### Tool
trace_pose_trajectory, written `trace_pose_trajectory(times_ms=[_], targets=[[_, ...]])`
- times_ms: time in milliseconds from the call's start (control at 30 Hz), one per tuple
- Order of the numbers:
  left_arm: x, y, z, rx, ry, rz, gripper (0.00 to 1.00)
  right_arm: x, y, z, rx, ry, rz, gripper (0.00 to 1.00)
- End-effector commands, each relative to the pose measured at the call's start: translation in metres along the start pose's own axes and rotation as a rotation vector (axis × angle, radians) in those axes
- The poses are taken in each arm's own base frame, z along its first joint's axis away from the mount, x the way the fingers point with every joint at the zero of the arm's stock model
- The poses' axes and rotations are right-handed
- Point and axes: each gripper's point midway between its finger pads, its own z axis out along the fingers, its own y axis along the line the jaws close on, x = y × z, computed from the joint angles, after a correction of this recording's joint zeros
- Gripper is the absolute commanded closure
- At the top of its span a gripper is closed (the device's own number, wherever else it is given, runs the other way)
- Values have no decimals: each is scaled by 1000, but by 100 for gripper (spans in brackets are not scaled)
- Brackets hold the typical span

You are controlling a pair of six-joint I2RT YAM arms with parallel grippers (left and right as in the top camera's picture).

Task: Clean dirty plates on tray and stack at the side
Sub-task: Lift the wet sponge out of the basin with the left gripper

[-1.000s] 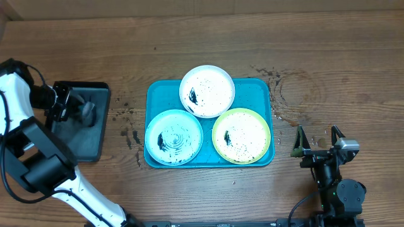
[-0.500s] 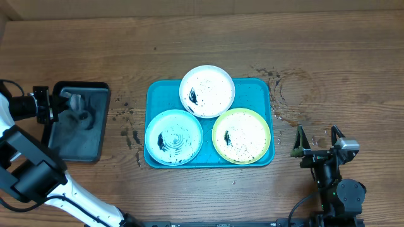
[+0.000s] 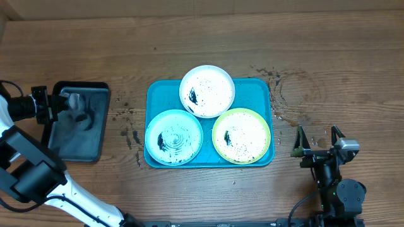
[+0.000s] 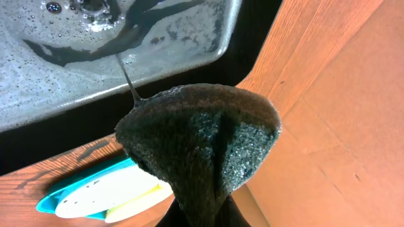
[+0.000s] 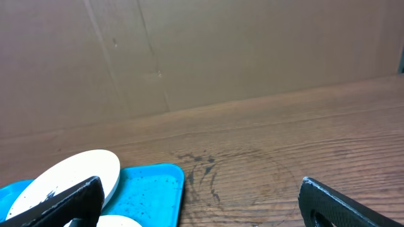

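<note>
Three round shallow speckled plates sit on large turquoise-blue rectangular plastic tray (image 3: 156, 93), mid wooden table (image 3: 341, 63).
Nearest row: light-blue-rimmed plate (image 3: 173, 137) left, yellow-green-rimmed plate (image 3: 241, 135) right; white-rimmed plate (image 3: 207, 91) behind, rim overlapping both. All have white insides, black specks and a dark smear. Right gripper (image 3: 317, 137) at near right edge, fingers spread wide, holding nothing, apart from tray. Left gripper (image 3: 62, 105) further back, left, pinching dark coarse sponge (image 4: 202, 142) over smaller black rectangular tray (image 3: 76, 148) of foamy water (image 4: 63, 63); thin drip links sponge to water.
</note>
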Motion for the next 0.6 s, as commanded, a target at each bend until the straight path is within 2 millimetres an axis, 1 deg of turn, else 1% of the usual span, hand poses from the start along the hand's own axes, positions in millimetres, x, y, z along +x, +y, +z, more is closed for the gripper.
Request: trace_pose_trajectory(times_ms=[0, 100, 133, 200, 300, 367, 433, 533, 567], targets=[[4, -12, -9, 33, -12, 18, 96, 1, -1, 0, 3, -7, 7, 0], [-3, -4, -9, -15, -53, 19, 96, 1, -1, 0, 3, -6, 7, 0], [-9, 4, -8, -65, -93, 28, 96, 1, -1, 0, 4, -7, 7, 0], [-16, 12, -7, -120, -136, 34, 96, 1, -1, 0, 3, -7, 7, 0], [-19, 21, 3, -166, -149, 46, 96, 1, -1, 0, 3, -7, 7, 0], [-21, 24, 12, -172, -141, 85, 96, 1, -1, 0, 4, -6, 7, 0], [-22, 25, 16, -182, -145, 121, 96, 1, -1, 0, 3, -7, 7, 0], [-15, 15, 9, -164, -133, 192, 96, 1, -1, 0, 3, -7, 7, 0], [-8, 9, -1, -172, -133, 223, 96, 1, -1, 0, 4, -7, 7, 0]])
